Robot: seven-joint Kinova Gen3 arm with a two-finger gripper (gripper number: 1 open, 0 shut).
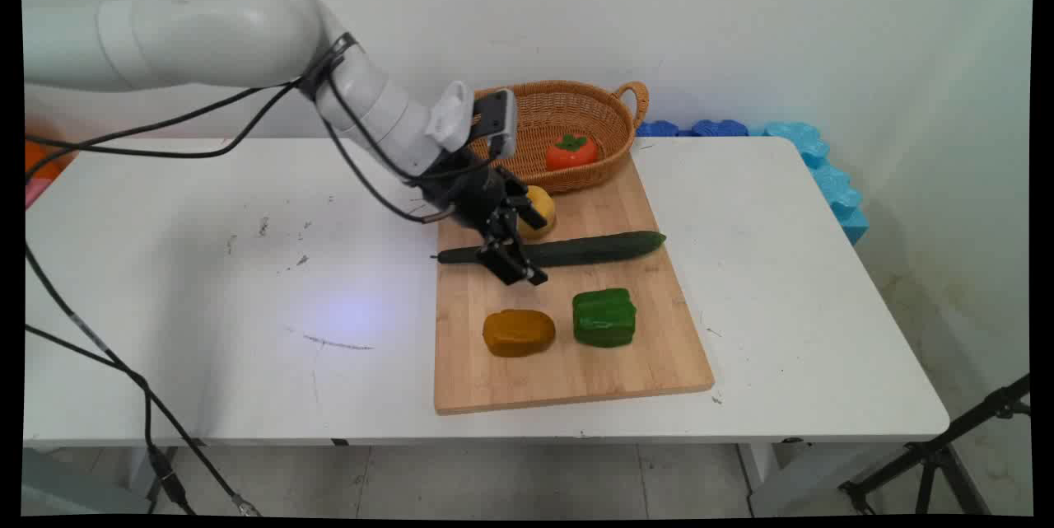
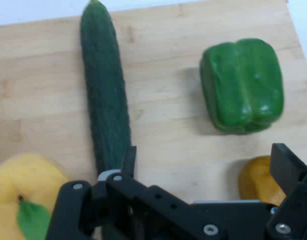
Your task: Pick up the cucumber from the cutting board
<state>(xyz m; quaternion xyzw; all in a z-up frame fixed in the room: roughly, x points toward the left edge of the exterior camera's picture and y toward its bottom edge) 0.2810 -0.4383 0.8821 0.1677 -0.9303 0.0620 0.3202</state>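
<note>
The black two-finger gripper [image 1: 517, 248] hangs low over the left part of a long, dark green, finely ridged cucumber [image 1: 576, 249], its fingers [image 2: 288, 167] spread wide apart and holding nothing; one finger lies at the cucumber's side, though actual contact cannot be made out. The cucumber lies across a pale bamboo cutting board [image 1: 576, 371]. Nearest the camera sit a rounded mustard-brown lump [image 1: 518, 333] and a glossy, blocky green pepper [image 1: 604, 317]. Behind the gripper, a yellow fruit [image 1: 541, 211] is partly hidden. Farthest back, an oval wicker basket [image 1: 568, 104] with a loop handle holds an orange persimmon [image 1: 571, 152] with a green calyx.
</note>
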